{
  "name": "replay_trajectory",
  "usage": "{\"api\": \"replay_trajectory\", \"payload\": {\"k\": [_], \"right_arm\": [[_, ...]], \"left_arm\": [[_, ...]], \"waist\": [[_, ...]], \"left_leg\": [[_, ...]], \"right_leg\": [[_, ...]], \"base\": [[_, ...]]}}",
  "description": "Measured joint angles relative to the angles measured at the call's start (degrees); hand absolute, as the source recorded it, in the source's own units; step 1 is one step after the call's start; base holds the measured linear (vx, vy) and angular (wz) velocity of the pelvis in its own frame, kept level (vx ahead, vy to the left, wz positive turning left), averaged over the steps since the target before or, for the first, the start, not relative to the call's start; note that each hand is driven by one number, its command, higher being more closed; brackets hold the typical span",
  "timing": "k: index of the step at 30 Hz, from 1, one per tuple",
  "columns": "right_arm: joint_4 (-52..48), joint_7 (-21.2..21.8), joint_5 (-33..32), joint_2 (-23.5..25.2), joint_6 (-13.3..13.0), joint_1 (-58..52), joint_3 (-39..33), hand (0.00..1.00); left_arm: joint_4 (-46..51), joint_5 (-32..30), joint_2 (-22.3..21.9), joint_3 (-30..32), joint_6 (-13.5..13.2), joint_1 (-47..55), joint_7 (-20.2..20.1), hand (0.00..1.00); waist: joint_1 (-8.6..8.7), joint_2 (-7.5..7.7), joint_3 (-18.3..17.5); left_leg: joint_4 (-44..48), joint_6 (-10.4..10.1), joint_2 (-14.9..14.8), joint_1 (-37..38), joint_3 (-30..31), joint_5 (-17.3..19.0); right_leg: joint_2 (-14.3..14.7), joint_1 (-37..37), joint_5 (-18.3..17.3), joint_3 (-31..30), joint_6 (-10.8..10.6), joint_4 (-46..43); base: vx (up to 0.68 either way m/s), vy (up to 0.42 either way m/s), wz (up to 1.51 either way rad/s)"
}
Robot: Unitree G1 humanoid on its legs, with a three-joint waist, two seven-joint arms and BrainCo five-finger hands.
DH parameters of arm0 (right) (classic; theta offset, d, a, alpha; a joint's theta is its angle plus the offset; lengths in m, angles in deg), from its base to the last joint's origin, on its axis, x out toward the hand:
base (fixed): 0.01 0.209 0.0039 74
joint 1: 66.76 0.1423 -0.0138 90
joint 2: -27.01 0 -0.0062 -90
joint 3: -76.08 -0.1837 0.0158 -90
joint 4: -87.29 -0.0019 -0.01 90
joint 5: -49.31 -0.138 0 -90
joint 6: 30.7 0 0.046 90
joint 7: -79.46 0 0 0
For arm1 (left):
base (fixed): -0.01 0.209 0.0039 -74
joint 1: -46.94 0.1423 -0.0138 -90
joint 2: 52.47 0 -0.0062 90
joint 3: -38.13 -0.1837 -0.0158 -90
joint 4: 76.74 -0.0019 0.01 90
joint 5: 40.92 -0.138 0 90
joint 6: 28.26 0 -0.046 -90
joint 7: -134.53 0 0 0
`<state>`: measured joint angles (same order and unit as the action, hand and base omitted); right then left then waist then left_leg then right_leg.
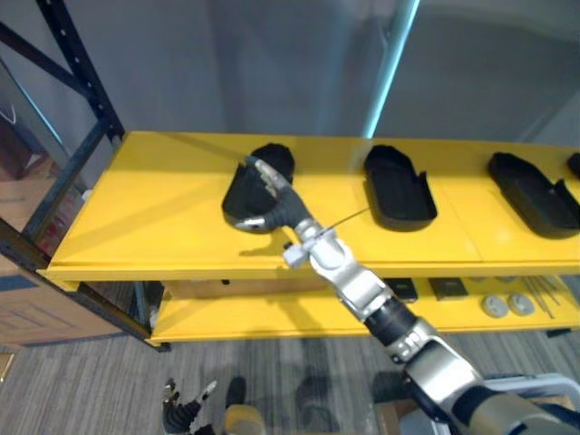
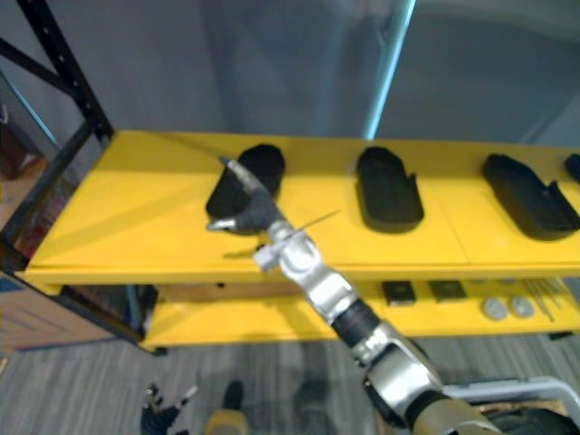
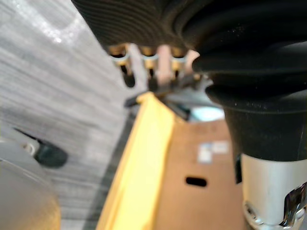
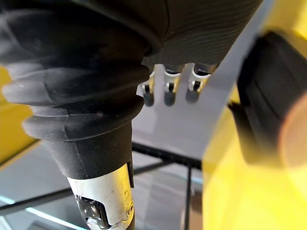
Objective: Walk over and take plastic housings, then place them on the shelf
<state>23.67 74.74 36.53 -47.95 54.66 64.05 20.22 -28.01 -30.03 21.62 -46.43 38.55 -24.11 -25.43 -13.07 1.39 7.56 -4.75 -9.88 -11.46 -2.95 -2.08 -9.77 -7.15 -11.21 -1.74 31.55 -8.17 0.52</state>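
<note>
My right robot hand [image 1: 276, 207] reaches out over the top deck of the yellow shelf [image 1: 154, 217]; its fingers [image 1: 257, 167] are straight and its thumb is spread to the side, so it is open and has hold of nothing. It is held clear of the leftmost plastic housing [image 1: 238, 198], which rests on the deck; in my right wrist view that housing [image 4: 268, 96] sits beside the fingers rather than between them. Further along the same deck a second housing [image 1: 399, 186] lies near the middle and a third housing [image 1: 535, 192] towards the right end, each well apart from its neighbour. My left robot hand [image 1: 184, 415] hangs low over the grey floor [image 1: 82, 390], fingers relaxed and empty. On the lower deck lie two small dark blocks [image 1: 447, 288], two round metal discs [image 1: 507, 305] and some thin rods [image 1: 544, 294]; a cardboard box [image 1: 27, 308] stands beside the shelf's left end.
</note>
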Motion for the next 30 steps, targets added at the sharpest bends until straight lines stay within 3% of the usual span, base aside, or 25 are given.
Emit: {"api": "replay_trajectory", "payload": {"k": [3,6,10,14,21,25,26,30], "right_arm": [[6.99,0.86,0.06,4.32,-1.56,0.15,1.46,0.0],[9.98,0.66,0.22,7.9,-3.36,2.34,1.55,0.0],[10.27,-1.08,1.66,8.45,-5.72,5.23,2.5,0.0],[10.26,-4.31,2.54,8.48,-5.68,5.58,2.4,0.0],[12.01,-15.56,4.43,8.36,-3.98,9.9,-6.84,0.0],[14.63,-20.26,4.56,8.5,-2.64,11.28,-9.5,0.0],[15.63,-21.87,4.54,8.53,-2.11,11.46,-11.25,0.0],[15.76,-22.73,4.57,8.5,-2.09,12.03,-13.77,0.0]], "left_arm": [[-0.01,0.01,-0.41,0.01,0.06,-0.01,0.15,0.0],[-0.01,0.05,-0.5,0.08,0.07,0.2,0.28,0.0],[0.08,0.06,-0.53,0.15,0.09,0.53,0.31,0.0],[0.11,0.11,-0.45,0.21,0.4,0.86,0.31,0.0],[2.31,2.67,-0.57,-0.57,2.05,0.67,-0.58,0.0],[2.31,5.02,-0.78,-2.35,2.14,0.51,-0.7,0.0],[2.31,5.22,-0.88,-2.95,2.14,0.08,-1.11,0.0],[2.59,7.29,-0.84,-4.01,2.16,-1.4,-1.78,0.0]], "waist": [[-1.97,-0.17,0.11],[-2.71,-0.94,0.57],[-5.15,-1.43,0.83],[-5.43,-2.13,1.2],[-6.3,-5.92,3.69],[-6.81,-6.07,4.94],[-6.9,-6.28,6.14],[-6.85,-6.87,9.41]], "left_leg": [[0.0,0.0,0.26,-0.19,1.41,0.0],[-0.02,-0.06,0.61,-0.73,3.47,-0.03],[-0.21,-0.07,0.75,-1.64,5.51,-0.24],[-0.17,-0.15,1.19,-3.0,7.33,-0.53],[0.03,0.13,2.67,-5.13,9.44,-1.73],[0.06,0.21,3.52,-5.24,9.44,-1.87],[0.07,0.29,4.1,-5.23,9.47,-1.92],[0.08,0.48,4.93,-5.58,9.46,-2.07]], "right_leg": [[0.09,-0.94,-0.1,1.42,0.07,0.17],[0.21,-1.81,-0.81,3.66,0.15,0.02],[0.14,-1.86,-2.07,5.38,0.28,-0.51],[0.14,-1.62,-2.51,7.45,0.22,-1.01],[-1.91,0.55,-4.51,9.43,-0.98,-5.46],[-3.78,1.61,-6.15,9.52,-1.5,-9.14],[-5.29,2.47,-7.89,9.54,-1.73,-11.76],[-7.98,4.77,-10.77,9.37,-1.86,-17.31]], "base": [[0.0,-0.011,0.17],[-0.04,-0.001,0.36],[-0.05,0.014,0.27],[-0.05,0.023,0.27],[-0.01,0.043,0.15],[0.03,0.024,0.07],[0.0,0.024,0.08],[-0.04,0.007,0.05]]}}
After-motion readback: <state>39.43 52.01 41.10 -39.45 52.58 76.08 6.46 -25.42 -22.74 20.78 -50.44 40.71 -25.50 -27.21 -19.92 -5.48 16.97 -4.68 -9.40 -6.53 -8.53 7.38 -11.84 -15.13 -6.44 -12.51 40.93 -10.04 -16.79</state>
